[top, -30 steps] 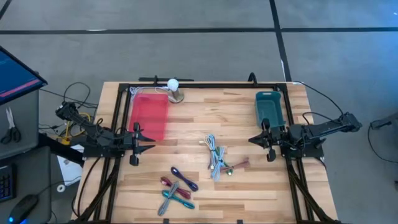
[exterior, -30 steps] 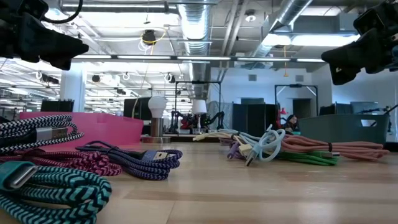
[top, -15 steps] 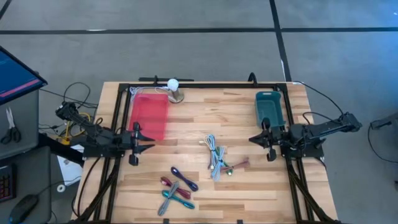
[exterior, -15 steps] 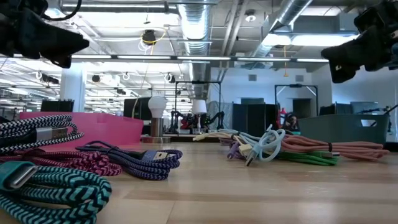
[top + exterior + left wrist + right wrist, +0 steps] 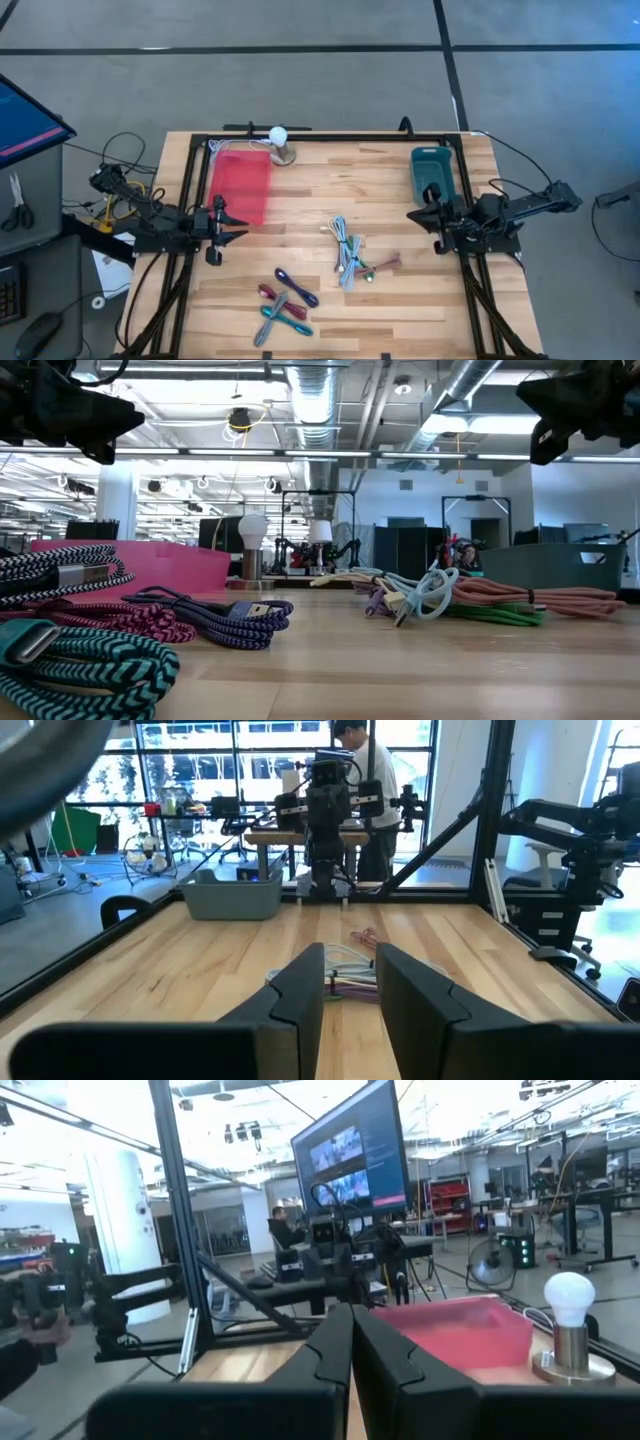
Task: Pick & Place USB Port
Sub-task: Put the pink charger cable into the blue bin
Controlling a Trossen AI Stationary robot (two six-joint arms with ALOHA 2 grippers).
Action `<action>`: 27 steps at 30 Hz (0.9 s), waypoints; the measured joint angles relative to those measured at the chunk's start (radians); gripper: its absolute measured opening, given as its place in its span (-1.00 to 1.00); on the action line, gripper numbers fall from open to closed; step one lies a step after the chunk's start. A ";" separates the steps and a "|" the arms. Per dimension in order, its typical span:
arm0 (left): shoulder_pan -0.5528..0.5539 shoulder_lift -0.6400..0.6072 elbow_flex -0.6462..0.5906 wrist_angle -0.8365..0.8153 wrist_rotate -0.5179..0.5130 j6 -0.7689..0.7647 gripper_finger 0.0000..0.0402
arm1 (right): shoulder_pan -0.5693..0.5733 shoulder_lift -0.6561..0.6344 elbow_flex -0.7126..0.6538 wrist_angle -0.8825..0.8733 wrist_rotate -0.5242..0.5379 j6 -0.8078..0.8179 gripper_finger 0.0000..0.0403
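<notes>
Claws hover empty, left claw (image 5: 236,234) slightly parted at nine o'clock, right claw (image 5: 412,218) closed at three; limp, light cables (image 5: 348,251) seem best pinched at a stiff plug.

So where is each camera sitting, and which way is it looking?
High view: above, looking straight down on the table, both arms at its sides.
Low view: at tabletop height, looking across the cables; arms overhead.
Left wrist view: past the left gripper toward the teal bin.
Right wrist view: past the right gripper toward the red bin.
Each wrist view shows the other arm.
</notes>
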 joint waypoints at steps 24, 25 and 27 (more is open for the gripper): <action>0.000 0.169 0.000 0.219 0.106 -0.003 -0.53 | 0.157 0.225 0.160 -0.138 0.151 0.053 -0.99; 0.000 0.192 0.000 0.234 0.106 0.000 -0.53 | 0.167 0.259 0.181 -0.164 0.168 0.055 -0.99; 0.000 0.236 0.000 0.260 0.106 0.007 -0.53 | 0.186 0.327 0.229 -0.230 0.185 0.087 -0.99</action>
